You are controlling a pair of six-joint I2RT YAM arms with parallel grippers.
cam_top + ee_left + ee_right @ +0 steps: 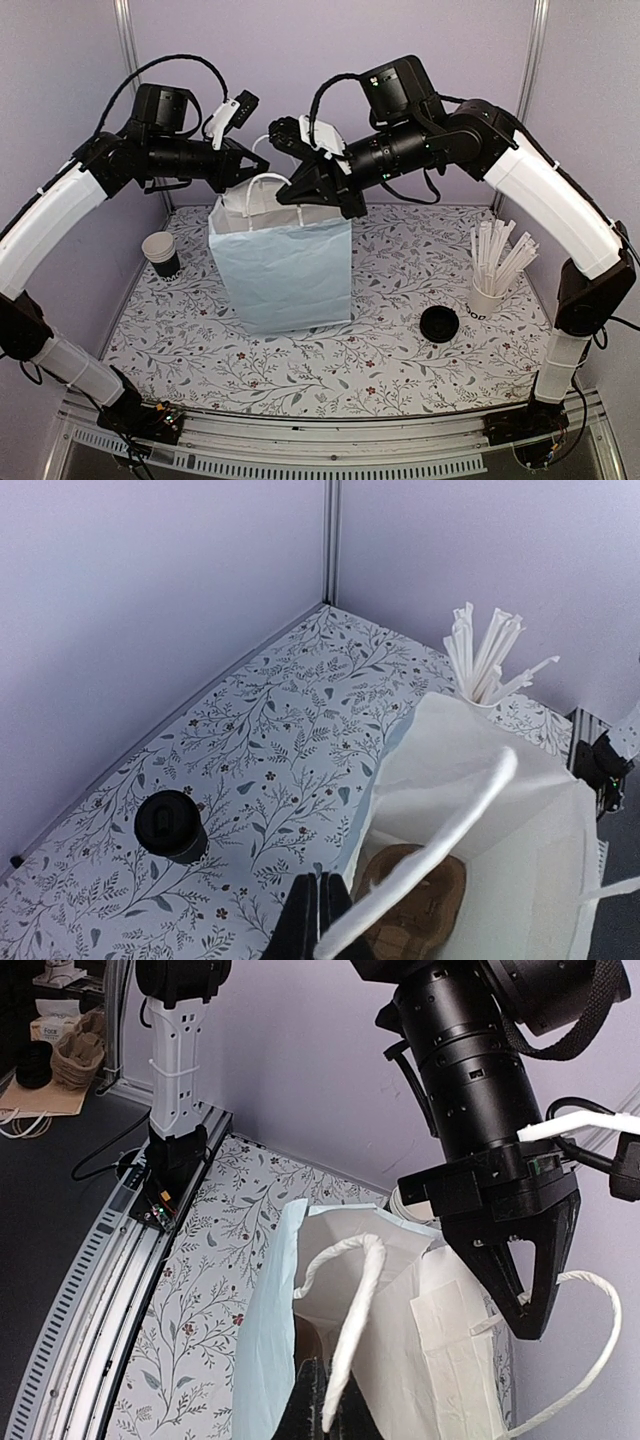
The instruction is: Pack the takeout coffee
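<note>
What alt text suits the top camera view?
An open pale-blue paper bag stands centre, with the left arm and right arm reaching over its top. A stack of pale paper cups in a black cup sits left; black lid and stirrer cup right.

Setting: a robotics laboratory test cell. Two articulated manipulators, the left arm (45, 225) and the right arm (560, 205), are bolted to an aluminium rail (330, 440) along the near edge of a table with a floral-print cover (300, 365). Plain lilac partition panels (330, 40), joined by aluminium posts (127, 40), enclose the far, left and right sides. Exposed black cabling (150, 66) loops over the arms. A dark floor (50, 1210) lies beyond the rail.
</note>
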